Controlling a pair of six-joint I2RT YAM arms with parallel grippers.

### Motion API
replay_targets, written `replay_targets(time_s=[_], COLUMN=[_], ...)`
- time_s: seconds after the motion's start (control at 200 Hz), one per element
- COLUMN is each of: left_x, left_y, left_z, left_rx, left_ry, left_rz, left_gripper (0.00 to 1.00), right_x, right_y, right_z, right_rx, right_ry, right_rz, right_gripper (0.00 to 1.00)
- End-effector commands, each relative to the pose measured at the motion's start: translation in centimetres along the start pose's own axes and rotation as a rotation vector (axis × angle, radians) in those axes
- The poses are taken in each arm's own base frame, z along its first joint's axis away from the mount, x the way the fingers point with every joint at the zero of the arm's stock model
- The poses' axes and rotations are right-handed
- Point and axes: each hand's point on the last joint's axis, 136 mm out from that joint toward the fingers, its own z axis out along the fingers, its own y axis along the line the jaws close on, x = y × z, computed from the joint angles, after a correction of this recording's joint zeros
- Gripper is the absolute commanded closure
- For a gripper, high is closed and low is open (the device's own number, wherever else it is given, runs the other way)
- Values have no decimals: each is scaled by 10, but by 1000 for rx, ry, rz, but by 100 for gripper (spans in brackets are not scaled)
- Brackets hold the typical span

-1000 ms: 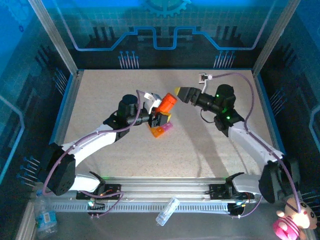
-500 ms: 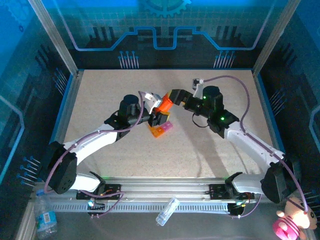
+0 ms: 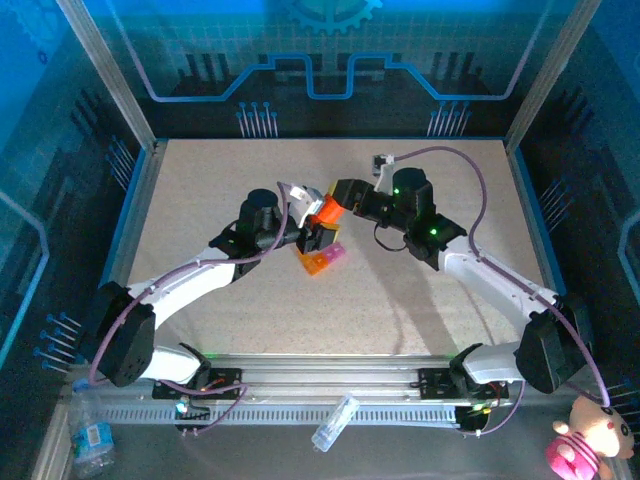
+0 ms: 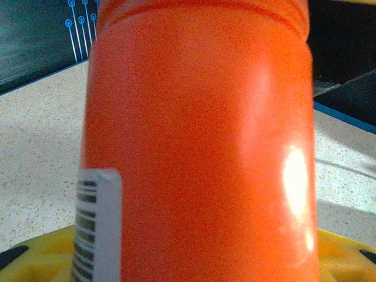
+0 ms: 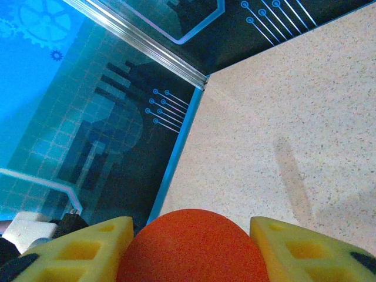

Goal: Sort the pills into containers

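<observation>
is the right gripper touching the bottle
Touching. Right wrist view: both yellow fingers sit flush against the bottle top, no gap on either side.

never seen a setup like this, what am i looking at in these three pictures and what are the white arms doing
These are two robot arms bolted at the near edge of a table, each ending in a two-finger gripper. The wide picture comes from a fixed camera above and behind them. The other two come from small cameras on each wrist, so they look out along the fingers. The left gripper holds an orange bottle, which looms large in its wrist view. The right gripper is closed around the bottle's cap, the orange dome between its yellow pads. On the table beside the left gripper lies a small strip of joined orange and pink containers.
</observation>
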Motion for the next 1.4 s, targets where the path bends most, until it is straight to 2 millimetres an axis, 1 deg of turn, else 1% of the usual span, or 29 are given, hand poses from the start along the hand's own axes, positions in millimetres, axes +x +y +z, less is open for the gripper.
replay_targets(time_s=[0.0,0.085,0.1,0.135,0.18,0.2,0.21,0.255,0.345,0.475,0.505,0.53,0.555,0.605,0.61,0.615,0.63,0.67,0.785,0.886,0.951,0.976,0.991,1.021,1.076,1.116,1.161,1.216,1.391], left_x=[-26,-29,-29,-30,-32,-34,-35,-37,-43,-48,-49,-48,-48,-47,-47,-47,-46,-46,-41,-39,-37,-36,-36,-35,-34,-33,-32,-31,-29], left_y=[-2,-8,-9,-13,-18,-20,-22,-27,-37,-40,-40,-39,-38,-36,-36,-35,-34,-31,-21,-10,-5,-3,-1,1,4,5,6,7,5], left_z=[-1,-4,-4,-6,-8,-9,-10,-12,-16,-18,-18,-18,-17,-16,-16,-16,-16,-16,-15,-15,-14,-14,-14,-14,-13,-12,-11,-10,-7], left_rx=[13,41,48,68,95,110,118,153,214,231,228,226,223,209,207,204,198,180,117,53,19,8,1,-10,-28,-35,-39,-38,-25], left_ry=[-65,-74,-74,-76,-79,-81,-83,-89,-99,-110,-110,-108,-108,-105,-103,-104,-102,-103,-102,-105,-106,-103,-104,-103,-100,-95,-90,-85,-74], left_rz=[18,5,2,-4,-13,-19,-21,-36,-66,-76,-75,-73,-73,-68,-70,-68,-67,-60,-33,-8,10,14,17,25,37,43,48,49,46], left_gripper=[100,100,100,100,100,100,100,100,100,100,100,100,100,100,100,100,100,100,100,100,100,100,100,100,100,100,100,100,100], right_x=[-1,-4,-8,-10,-10,-10,-10,-7,-8,-11,-13,-14,-15,-18,-19,-19,-20,-24,-37,-43,-47,-46,-43,-39,-37,-36,-35,-33,-29], right_y=[18,19,23,25,32,32,34,36,27,29,31,31,32,32,31,31,31,30,14,-10,-20,-23,-30,-39,-44,-43,-38,-32,-13], right_z=[-5,-10,-12,-15,-21,-22,-25,-32,-32,-27,-27,-26,-26,-26,-26,-26,-27,-28,-34,-41,-50,-54,-55,-57,-62,-63,-63,-59,-40], right_rx=[-101,-171,-207,-250,-359,-377,-419,-505,-565,-607,-610,-610,-605,-589,-584,-584,-576,-547,-393,-199,-97,-62,-20,32,84,95,88,86,53], right_ry=[16,34,24,27,42,47,55,74,120,117,110,103,97,82,79,79,70,45,-32,-95,-144,-154,-152,-150,-165,-170,-170,-157,-124], right_rz=[-62,-120,-149,-187,-267,-280,-309,-365,-351,-310,-302,-298,-289,-275,-271,-271,-265,-247,-171,-72,-22,-1,22,51,82,92,90,84,49], right_gripper=[55,56,56,55,53,53,52,50,51,52,51,48,41,33,31,31,26,20,17,16,16,16,16,16,15,14,14,13,13])
